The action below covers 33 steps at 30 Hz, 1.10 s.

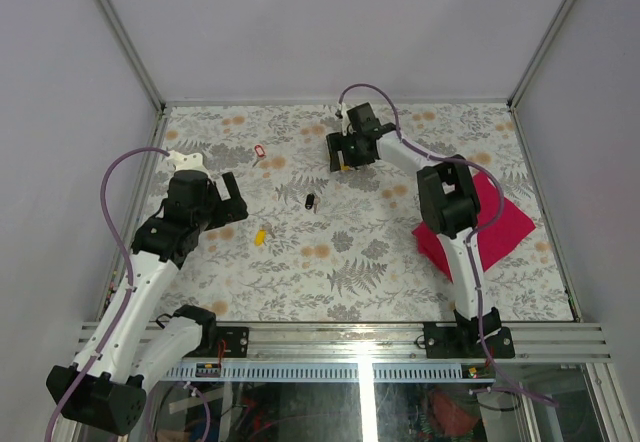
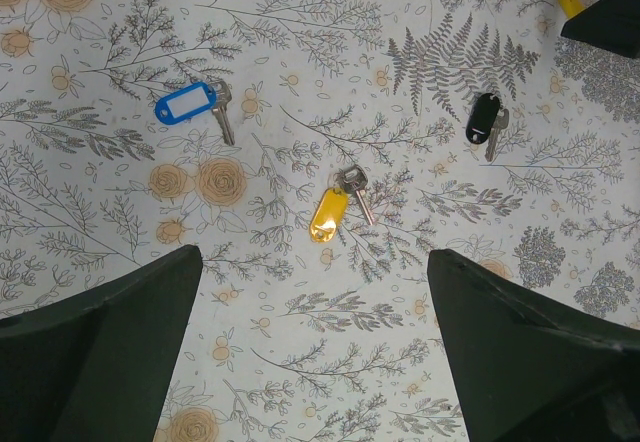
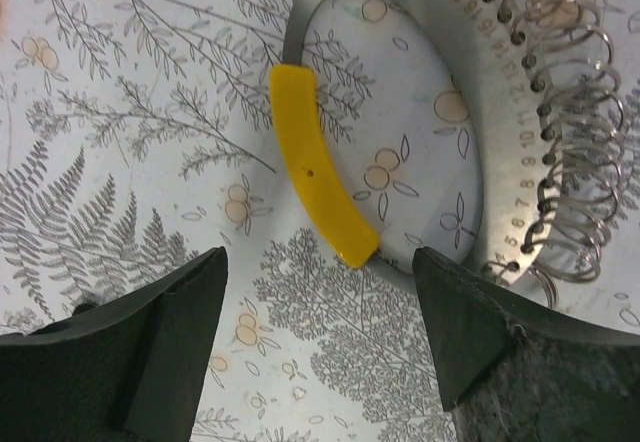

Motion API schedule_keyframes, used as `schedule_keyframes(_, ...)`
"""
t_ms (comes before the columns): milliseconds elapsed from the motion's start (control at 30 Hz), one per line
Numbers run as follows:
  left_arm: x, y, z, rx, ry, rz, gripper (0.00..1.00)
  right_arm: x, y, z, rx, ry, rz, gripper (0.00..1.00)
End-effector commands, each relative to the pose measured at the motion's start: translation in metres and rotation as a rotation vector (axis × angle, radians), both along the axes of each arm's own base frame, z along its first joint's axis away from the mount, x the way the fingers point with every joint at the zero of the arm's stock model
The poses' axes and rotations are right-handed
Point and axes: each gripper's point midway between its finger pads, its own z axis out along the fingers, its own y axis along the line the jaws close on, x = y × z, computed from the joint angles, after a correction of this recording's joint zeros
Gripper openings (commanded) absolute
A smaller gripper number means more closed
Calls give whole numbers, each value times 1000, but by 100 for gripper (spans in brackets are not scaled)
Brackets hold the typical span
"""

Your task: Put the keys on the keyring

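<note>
Light bright, even, diffuse, from overhead. Shadows faint and soft-edged. Grey floral-print table surface (image 1: 380, 252) lit evenly corner to corner; pale enclosure walls (image 1: 300, 22) slightly washed out. White glare streak on glossy dark panel (image 1: 366, 407) below near edge. Wrist views: print sharp; left gripper fingers (image 2: 100, 352) and right gripper fingers (image 3: 520, 342) dark, soft-focus at bottom corners. Silvery numbered metal keyring (image 3: 480, 82) has dull sheen, and its wire coils at the top right are a little blurred.
</note>
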Motion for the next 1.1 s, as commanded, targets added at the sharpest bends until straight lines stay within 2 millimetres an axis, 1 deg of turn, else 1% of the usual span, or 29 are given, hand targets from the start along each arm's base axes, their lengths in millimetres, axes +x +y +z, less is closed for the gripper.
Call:
schedule_keyframes(0,7,-3,5,0,-39,-16,100,-39,-20,-14,-82,85,17,82)
schedule_keyframes(133,6,-3,6,-1,-42,-17,100,-60,-27,-10,-86,93,46,82)
schedule_keyframes(233,6,-4,6,-3,-45,-17,100,-84,-30,-11,-98,105,80,82)
schedule_keyframes(367,6,-4,5,-4,-40,-20,100,-116,-38,-8,-131,104,106,82)
schedule_keyframes(500,6,-5,6,-5,-41,-21,100,-156,-52,-9,-159,126,104,82)
schedule_keyframes(533,6,-5,6,-5,-41,-22,100,-172,-59,-15,-167,148,98,81)
schedule_keyframes(767,6,-7,5,-8,-38,-31,100,-252,-78,-21,-165,219,62,81)
schedule_keyframes(867,6,-8,4,-10,-36,-34,100,-287,-77,-17,-126,248,58,80)
schedule_keyframes(933,6,-8,3,-8,-34,-34,100,-306,-74,-9,-101,247,60,80)
schedule_keyframes(1000,6,-8,4,-7,-34,-36,100,-317,-75,1,-70,235,50,80)
schedule_keyframes(1067,6,-8,3,-7,-31,-35,100,-315,-76,19,-37,189,37,80)
